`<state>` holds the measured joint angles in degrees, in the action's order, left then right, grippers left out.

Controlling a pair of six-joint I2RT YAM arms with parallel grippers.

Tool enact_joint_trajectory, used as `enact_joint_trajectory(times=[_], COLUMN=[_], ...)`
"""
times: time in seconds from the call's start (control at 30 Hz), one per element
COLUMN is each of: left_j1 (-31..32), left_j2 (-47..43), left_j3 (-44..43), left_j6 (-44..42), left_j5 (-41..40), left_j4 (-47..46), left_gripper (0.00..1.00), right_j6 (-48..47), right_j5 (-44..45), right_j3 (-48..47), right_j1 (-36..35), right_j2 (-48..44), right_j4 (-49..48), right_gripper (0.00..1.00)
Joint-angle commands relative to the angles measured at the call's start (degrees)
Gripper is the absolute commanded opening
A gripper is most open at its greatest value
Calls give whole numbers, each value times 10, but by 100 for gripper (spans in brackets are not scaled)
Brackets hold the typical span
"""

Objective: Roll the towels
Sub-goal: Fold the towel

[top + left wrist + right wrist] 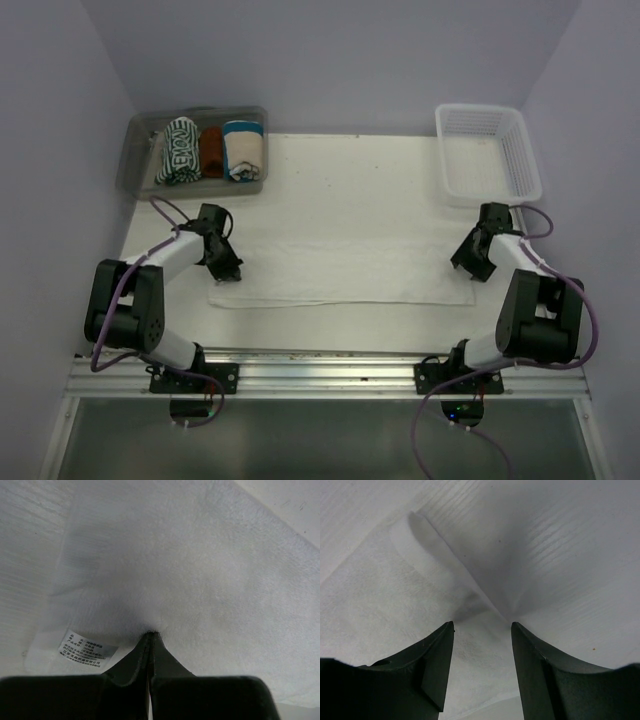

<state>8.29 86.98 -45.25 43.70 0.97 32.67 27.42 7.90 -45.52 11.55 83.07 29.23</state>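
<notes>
A white towel (340,272), folded into a long strip, lies flat across the near half of the tabletop (340,180), between the two arms. The left pincer (228,272) is down on the strip's left end. In the left wrist view its fingers are pressed together, and the cloth puckers toward their tips, so it seems to have nipped a small fold of the towel, just beside a printed label (87,648). The right pincer (468,268) sits at the right end with its fingers well apart, straddling the towel's edge and gripping nothing.

A clear bin (140,165) stands at the far left corner and holds three rolled towels side by side: a green-and-white striped roll (178,150), a rust-brown roll (211,150) in the middle and a blue-and-cream roll (243,150). A white mesh basket (525,165) stands at the far right corner, well apart from the strip.
</notes>
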Motion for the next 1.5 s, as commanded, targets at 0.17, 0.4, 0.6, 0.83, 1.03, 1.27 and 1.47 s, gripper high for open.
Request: enact_joint_trajectory(times=[0.17,0.4,0.6,0.83,1.03,1.27,1.47], left_j1=[-37,-43,-43,-49,-66,-62,6], left_j2=[19,5,-2,-24,-19,28,28], left_j3=[23,25,25,-13,-34,28,43], left_j6=[-37,-43,-42,-57,-55,-44,-3], left_j5=[-34,-30,-21,-54,-67,-13,2], left_j4=[-37,-37,-36,0,5,-61,-83], left_gripper=[0,0,0,0,0,0,0], right_j6=[-18,-20,-27,-33,-19,39,88], right_j5=[-10,-26,-35,-67,-77,-76,-54], right_j3=[11,5,14,3,-29,-90,-142], right_j1=[5,5,5,-2,-65,-194,-321], right_j2=[-11,35,3,-100,-186,-223,-194], right_j4=[-15,-22,-27,1,45,63,46], right_gripper=[51,52,6,0,0,0,0])
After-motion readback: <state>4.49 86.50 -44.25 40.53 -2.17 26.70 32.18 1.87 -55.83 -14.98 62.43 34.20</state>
